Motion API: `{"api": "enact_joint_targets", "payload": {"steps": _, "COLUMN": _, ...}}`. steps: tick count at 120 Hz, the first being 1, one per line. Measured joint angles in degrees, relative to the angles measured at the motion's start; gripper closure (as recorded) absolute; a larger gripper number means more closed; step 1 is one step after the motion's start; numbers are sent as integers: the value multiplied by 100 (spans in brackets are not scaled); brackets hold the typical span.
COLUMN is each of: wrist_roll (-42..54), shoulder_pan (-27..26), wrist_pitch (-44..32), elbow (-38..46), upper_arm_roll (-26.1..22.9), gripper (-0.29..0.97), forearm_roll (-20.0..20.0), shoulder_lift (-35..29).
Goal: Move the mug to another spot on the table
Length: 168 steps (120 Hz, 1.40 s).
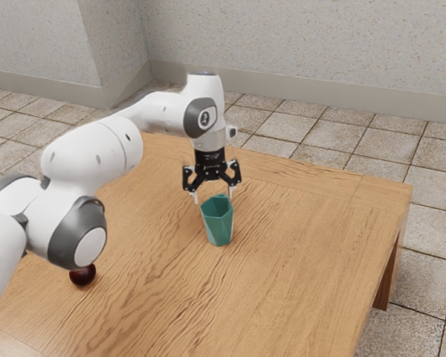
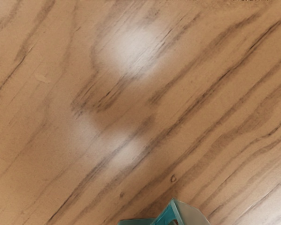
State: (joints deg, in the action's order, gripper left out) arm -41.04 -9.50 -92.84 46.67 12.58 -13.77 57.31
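A teal mug with faceted sides stands upright near the middle of the wooden table. My black gripper hangs straight down just above and slightly behind the mug's rim. It is open, with the fingers spread about as wide as the mug's mouth and nothing held between them. In the wrist view a corner of the teal mug shows just under the hand, over the table's wood grain.
A small dark red round object lies on the table near the arm's elbow at the exterior view's left. The table's far edge and right edge drop off to a tiled floor.
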Motion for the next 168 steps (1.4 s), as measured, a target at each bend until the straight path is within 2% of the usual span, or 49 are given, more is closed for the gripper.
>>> {"api": "enact_joint_targets", "payload": {"steps": 45, "wrist_roll": -200, "shoulder_pan": 1, "wrist_pitch": -303, "elbow": 15, "upper_arm_roll": -46, "gripper": 1, "forearm_roll": -3, "shoulder_lift": 267}}
{"api": "enact_joint_targets", "payload": {"steps": 85, "wrist_roll": -293, "shoulder_pan": 17, "wrist_pitch": -331, "elbow": 30, "upper_arm_roll": -120, "gripper": 19, "forearm_roll": -28, "shoulder_lift": 276}}
{"api": "enact_joint_targets", "payload": {"steps": 168, "wrist_roll": -374, "shoulder_pan": 117, "wrist_pitch": -178, "elbow": 100, "upper_arm_roll": -206, "gripper": 44, "forearm_roll": -223, "shoulder_lift": 246}}
